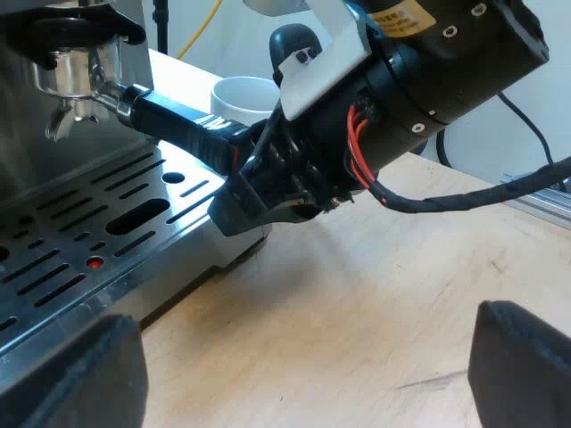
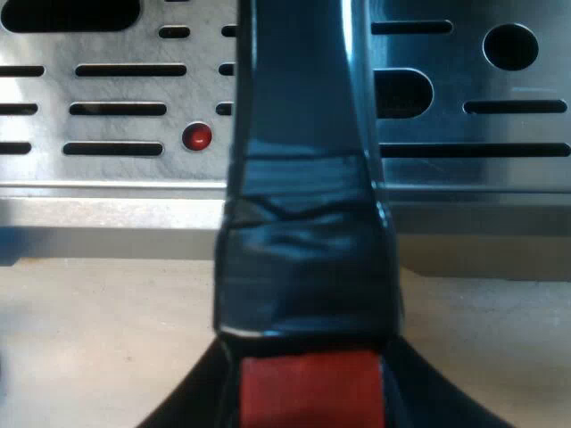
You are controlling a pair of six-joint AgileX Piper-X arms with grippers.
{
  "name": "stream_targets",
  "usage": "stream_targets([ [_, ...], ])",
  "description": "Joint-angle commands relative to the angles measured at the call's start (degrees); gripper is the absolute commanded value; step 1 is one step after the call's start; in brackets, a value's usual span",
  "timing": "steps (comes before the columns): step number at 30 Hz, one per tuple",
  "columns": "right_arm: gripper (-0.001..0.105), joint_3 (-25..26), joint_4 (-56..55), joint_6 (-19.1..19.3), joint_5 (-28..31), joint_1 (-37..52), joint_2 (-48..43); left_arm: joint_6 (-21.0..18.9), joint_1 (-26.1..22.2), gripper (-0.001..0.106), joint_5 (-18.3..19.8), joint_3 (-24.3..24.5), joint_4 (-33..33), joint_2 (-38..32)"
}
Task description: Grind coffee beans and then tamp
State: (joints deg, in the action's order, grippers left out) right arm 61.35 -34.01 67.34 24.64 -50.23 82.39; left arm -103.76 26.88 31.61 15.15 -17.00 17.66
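Observation:
The metal holder (image 1: 76,76) sits locked into the espresso machine's front, its dark handle (image 1: 178,120) sticking out over the drip tray (image 1: 80,241). My right gripper (image 1: 254,174) grips the handle's outer end. In the right wrist view the taped dark handle (image 2: 303,178) and its red end (image 2: 310,388) run between the fingers of my right gripper (image 2: 308,397), which press on both sides. My left gripper (image 1: 303,374) hovers open over the wooden table (image 1: 375,294) beside the tray, holding nothing.
A white mug (image 1: 245,98) stands on the table beyond the handle, close to the right arm. The slotted steel tray (image 2: 116,89) has a small red float button (image 2: 197,136). Bare wood stretches under the left gripper.

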Motion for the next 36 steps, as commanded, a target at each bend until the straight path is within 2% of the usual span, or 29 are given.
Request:
stream_targets([
  [1, 0.0, 0.11, 0.4, 1.04, -0.86, 0.05, -0.18, -0.63, 0.28, 0.085, 0.44, 0.25, 0.12, -0.34],
  [6, 0.0, 0.11, 0.4, 1.04, -0.86, -0.09, -0.18, -0.63, 0.28, 0.085, 0.44, 0.25, 0.12, -0.34],
  [17, 0.0, 0.11, 0.26, 1.04, -0.86, -0.07, -2.75, 2.55, 0.28, 0.085, -0.07, 0.25, 1.72, -0.34],
  [36, 0.0, 0.11, -2.72, -0.77, 3.4, -4.08, -3.21, 2.62, 0.28, 0.085, -0.06, 0.25, 1.72, -0.34],
])
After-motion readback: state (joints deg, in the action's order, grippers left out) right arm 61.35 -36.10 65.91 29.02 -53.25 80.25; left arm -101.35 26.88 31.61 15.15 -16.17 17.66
